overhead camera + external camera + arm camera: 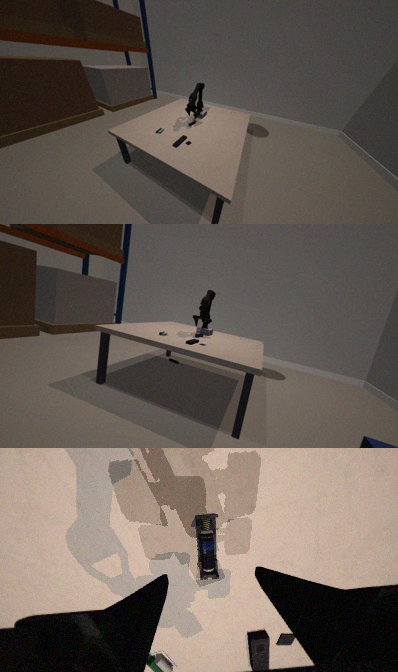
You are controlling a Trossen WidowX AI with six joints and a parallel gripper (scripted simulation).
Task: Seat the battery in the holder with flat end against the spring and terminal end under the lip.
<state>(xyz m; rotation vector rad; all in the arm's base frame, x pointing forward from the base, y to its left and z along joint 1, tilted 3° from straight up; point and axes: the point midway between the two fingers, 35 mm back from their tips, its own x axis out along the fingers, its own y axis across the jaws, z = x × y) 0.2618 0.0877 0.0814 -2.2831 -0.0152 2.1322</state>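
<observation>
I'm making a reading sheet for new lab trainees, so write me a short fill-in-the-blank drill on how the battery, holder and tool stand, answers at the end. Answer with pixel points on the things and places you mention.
1. The battery (207, 552) lies inside the ______ (216, 550) (192, 123) (199, 335).
2. In the wrist view, the coiled metal ______ shows at the upper end of that housing.
3. The two fingers of the tool (212, 572) stand wide ______.
4. The battery's wrapper carries a patch coloured ______.

Missing words: holder; spring; apart; blue.
</observation>
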